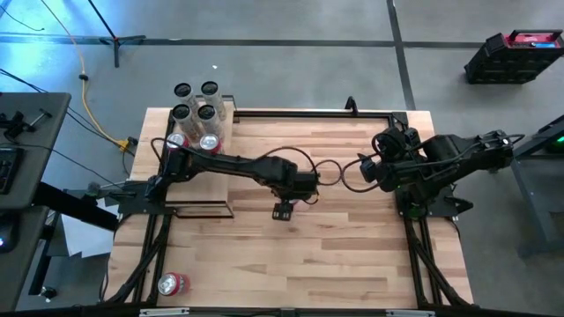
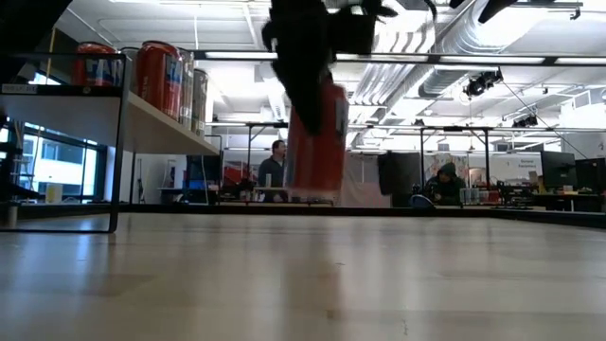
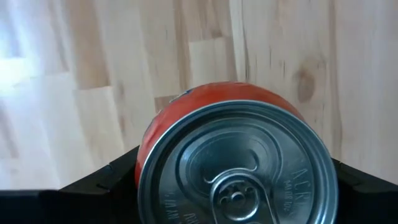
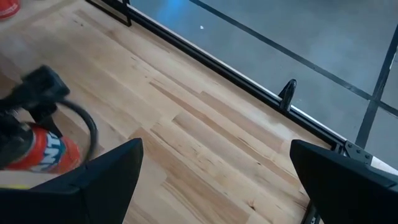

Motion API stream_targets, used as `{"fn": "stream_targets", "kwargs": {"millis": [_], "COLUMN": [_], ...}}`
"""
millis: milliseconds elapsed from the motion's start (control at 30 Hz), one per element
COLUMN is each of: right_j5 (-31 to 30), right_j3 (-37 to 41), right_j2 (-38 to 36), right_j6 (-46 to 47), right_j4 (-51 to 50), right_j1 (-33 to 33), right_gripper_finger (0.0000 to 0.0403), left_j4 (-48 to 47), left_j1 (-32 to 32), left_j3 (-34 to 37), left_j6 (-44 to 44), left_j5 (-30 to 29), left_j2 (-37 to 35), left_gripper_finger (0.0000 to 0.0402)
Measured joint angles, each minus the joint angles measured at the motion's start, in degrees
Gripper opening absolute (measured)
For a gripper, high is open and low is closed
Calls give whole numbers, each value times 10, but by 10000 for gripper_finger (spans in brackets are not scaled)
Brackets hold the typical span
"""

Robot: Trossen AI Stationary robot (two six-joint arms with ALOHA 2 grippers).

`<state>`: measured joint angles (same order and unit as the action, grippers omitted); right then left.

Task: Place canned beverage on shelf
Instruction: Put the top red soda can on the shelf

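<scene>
My left gripper [image 3: 236, 193] is shut on a red beverage can [image 3: 211, 112] over the middle of the table, with the can's silver top [image 3: 239, 168] facing the wrist camera. In the low view the can [image 2: 317, 142] hangs below the dark gripper. In the high view the arm [image 1: 264, 169] covers it. The shelf [image 2: 156, 121], a pale board in a thin black frame, stands at the table's far left and carries several cans [image 1: 196, 114]. My right gripper [image 4: 224, 186] waits open at the table's right side [image 1: 370, 169]. My left gripper pinches the can's side wall just below its top rim [image 3: 144, 168] between its two fingers, one finger [image 3: 99, 186] on each side. The fingers come from above, pointing down. The can hangs roughly upright below them, its bottom [image 2: 312, 194] clear of the tabletop.
One more red can [image 1: 173, 283] stands upright near the table's near-left corner. A black rail [image 4: 205, 59] runs along the table's far edge. Bare planks lie between the held can and the shelf. People sit in the room behind the table.
</scene>
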<state>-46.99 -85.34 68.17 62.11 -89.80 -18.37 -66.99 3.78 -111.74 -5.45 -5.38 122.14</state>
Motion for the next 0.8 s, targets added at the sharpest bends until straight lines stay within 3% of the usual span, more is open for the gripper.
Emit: {"fn": "stream_targets", "kwargs": {"millis": [267,500,633,800], "right_j5": [-24,-77,-75,-58], "right_j3": [0,0,0,0], "right_j2": [0,0,0,0], "right_j6": [0,-37,-97,-131], "right_j4": [11,63,112,175], "right_j1": [0,5,21,47], "right_gripper_finger": [392,392,392,392], "left_j4": [-38,-72,-76,-148], "left_j1": [-5,-30,-26,-3], "left_j3": [0,50,69,85], "left_j6": [-3,9,27,64], "left_j5": [-52,-60,-51,-53], "left_j2": [-103,-209,-266,-322], "left_gripper_finger": [289,289,289,289]}}
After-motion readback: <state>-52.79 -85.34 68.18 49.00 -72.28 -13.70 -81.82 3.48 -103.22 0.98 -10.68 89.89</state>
